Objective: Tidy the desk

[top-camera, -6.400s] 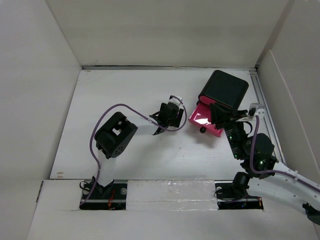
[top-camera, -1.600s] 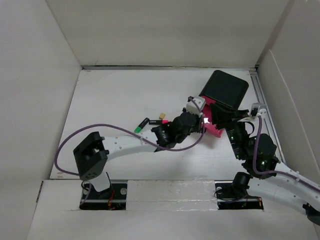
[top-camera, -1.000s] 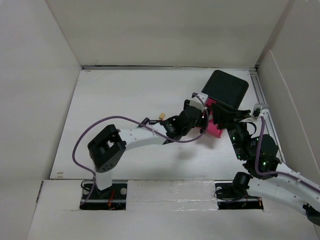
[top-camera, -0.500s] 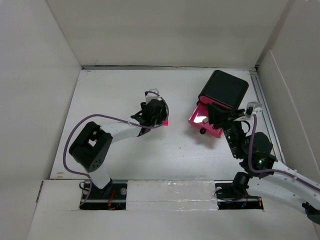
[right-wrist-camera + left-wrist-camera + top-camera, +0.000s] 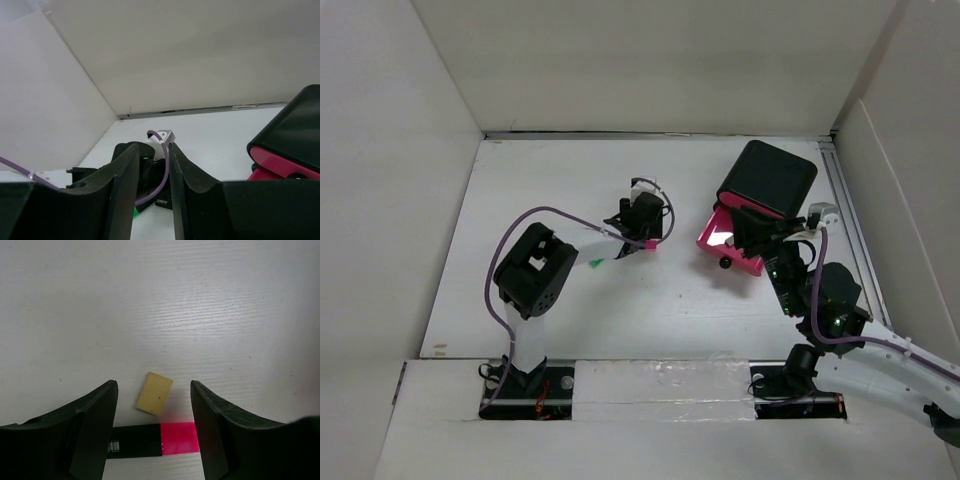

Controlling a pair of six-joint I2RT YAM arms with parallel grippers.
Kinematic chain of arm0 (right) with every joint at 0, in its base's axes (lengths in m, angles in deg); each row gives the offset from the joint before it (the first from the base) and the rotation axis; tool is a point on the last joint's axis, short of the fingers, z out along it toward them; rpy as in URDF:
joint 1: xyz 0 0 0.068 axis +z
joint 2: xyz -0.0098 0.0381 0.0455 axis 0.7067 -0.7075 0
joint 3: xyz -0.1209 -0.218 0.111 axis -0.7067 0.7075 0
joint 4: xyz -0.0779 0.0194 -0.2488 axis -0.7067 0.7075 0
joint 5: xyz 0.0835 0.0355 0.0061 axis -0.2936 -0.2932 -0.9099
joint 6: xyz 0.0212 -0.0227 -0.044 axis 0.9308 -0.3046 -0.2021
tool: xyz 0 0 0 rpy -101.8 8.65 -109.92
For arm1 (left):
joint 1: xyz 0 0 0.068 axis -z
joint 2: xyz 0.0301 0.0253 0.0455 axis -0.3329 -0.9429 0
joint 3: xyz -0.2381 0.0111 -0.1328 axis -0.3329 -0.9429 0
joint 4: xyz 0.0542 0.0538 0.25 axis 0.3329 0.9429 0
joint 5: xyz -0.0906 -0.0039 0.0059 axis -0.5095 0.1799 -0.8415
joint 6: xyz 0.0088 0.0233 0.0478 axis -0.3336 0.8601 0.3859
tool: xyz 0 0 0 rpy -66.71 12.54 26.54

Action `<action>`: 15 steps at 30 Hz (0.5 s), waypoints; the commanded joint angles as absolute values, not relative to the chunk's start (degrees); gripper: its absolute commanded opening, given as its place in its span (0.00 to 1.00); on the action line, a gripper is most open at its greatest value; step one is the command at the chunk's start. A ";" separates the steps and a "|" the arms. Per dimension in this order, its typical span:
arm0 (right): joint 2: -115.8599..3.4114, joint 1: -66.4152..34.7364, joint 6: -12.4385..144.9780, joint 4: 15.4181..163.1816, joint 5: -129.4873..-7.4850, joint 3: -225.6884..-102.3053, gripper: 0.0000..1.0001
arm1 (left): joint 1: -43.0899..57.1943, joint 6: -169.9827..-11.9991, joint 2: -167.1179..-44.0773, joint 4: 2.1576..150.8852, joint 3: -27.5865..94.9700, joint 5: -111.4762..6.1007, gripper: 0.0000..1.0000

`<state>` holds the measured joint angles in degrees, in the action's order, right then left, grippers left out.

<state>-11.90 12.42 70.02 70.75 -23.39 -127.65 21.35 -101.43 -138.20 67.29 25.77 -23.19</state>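
White walls all round, white worktop [image 5: 550, 180] below, and we see the left claw [image 5: 154, 385] has swung back from its reach at the pink drawer [image 5: 728, 240] to the middle. That drawer stands open, so we judge another pick-up is coming. The claw hangs spread wide and empty, with the worktop directly beneath it. A tan eraser [image 5: 155, 400] lies between its fingers, a pink-capped black marker [image 5: 145, 440] just nearer. The right claw [image 5: 152, 146] waits beside the drawer, barely parted, seemingly holding nothing.
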 commanded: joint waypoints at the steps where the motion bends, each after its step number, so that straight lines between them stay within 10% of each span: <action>1: -11.79 12.34 70.27 69.72 -23.41 -129.67 0.36 | 21.33 -99.10 -140.31 69.65 29.80 -20.78 0.53; 15: -13.11 12.34 70.00 68.93 -22.52 -129.41 0.36 | 21.33 -99.54 -140.15 68.96 29.03 -21.84 0.00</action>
